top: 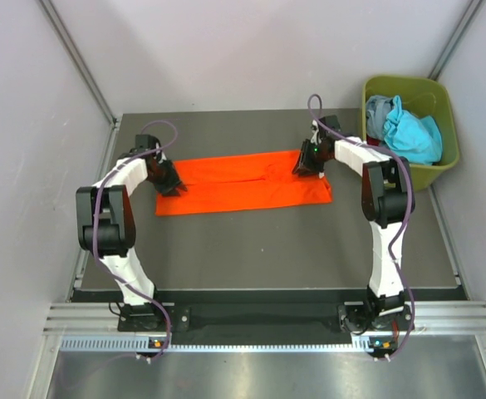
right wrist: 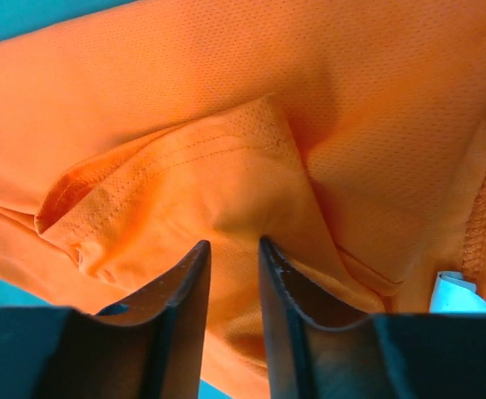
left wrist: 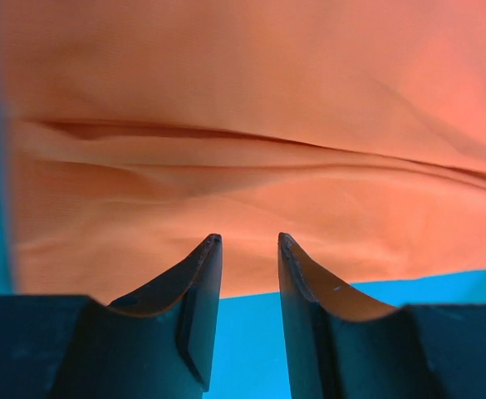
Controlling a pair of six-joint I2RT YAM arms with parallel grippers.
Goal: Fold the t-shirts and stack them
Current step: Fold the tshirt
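Observation:
The bright orange t-shirt (top: pixel 243 184) lies folded into a long strip across the middle of the table. My left gripper (top: pixel 169 184) is at its left end; in the left wrist view the gripper (left wrist: pixel 249 238) is open by a narrow gap, with bare table between the jaws and the cloth (left wrist: pixel 251 150) just past the tips. My right gripper (top: pixel 307 166) is at the strip's right end, low over a bunched sleeve fold (right wrist: pixel 184 174). That gripper (right wrist: pixel 234 243) is slightly open, with cloth lying under the gap. The white neck label (right wrist: pixel 454 295) shows beside it.
An olive-green bin (top: pixel 442 170) stands at the far right of the table and holds a teal-blue shirt (top: pixel 413 133) and a grey one (top: pixel 378 112). Grey walls close in on three sides.

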